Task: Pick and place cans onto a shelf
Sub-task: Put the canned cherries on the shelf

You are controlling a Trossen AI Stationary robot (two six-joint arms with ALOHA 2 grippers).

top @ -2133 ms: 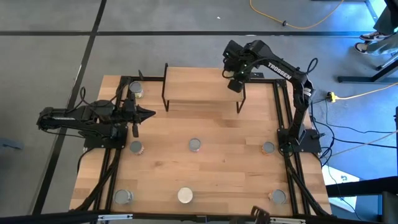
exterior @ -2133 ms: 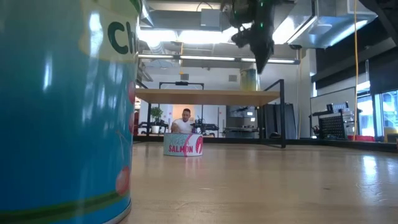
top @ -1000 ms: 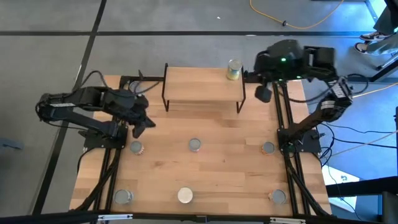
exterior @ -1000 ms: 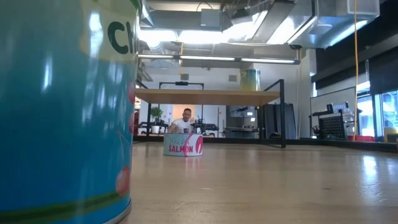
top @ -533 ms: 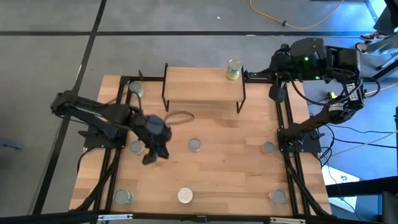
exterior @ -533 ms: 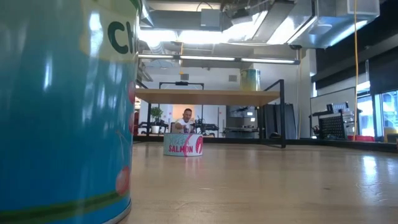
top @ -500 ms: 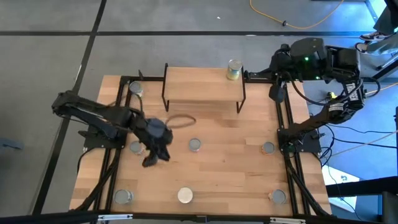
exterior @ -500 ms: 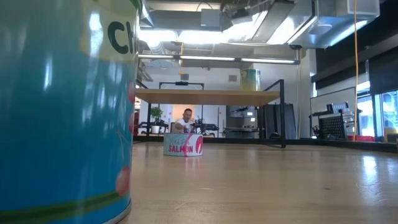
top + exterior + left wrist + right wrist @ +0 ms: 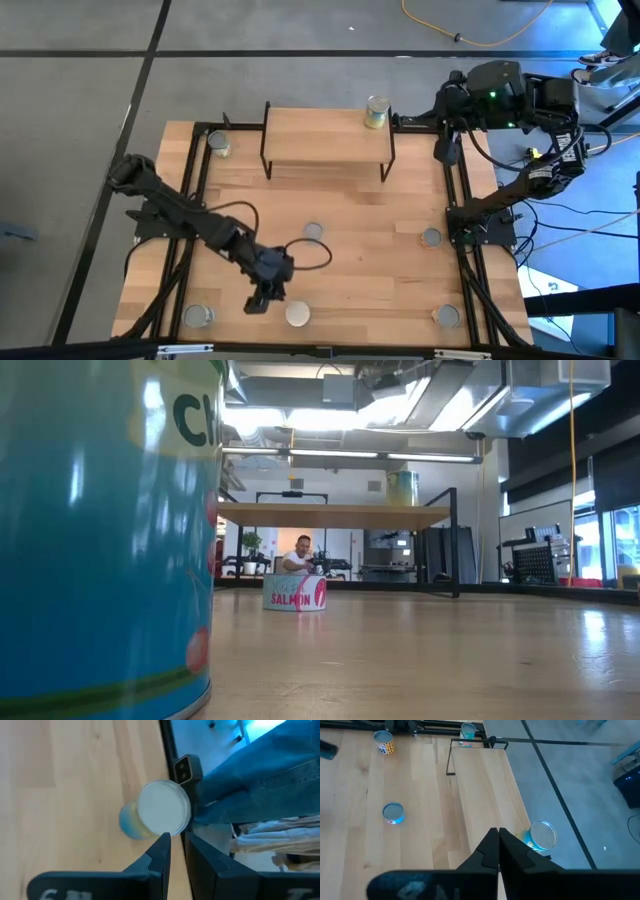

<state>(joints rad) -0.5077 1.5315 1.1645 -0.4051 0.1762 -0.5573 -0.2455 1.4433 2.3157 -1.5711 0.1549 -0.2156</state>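
The left gripper (image 9: pixel 258 300) hovers low over the counter (image 9: pixel 360 220), fingers a narrow gap apart and empty, with a white-topped can (image 9: pixel 298 315) just beside it. It should widen, centre over the lid, then descend. The right gripper (image 9: pixel 443 151) waits closed beside the shelf (image 9: pixel 320 135).

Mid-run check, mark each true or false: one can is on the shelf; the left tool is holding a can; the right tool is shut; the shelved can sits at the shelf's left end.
1. One can stands on the shelf. True.
2. The left tool is holding a can. False: its fingers stand apart and empty, just short of the front can at the table's near edge.
3. The right tool is shut. True; it holds nothing and hangs off the shelf's right end.
4. The shelved can sits at the shelf's left end. False: it is at the far right corner.
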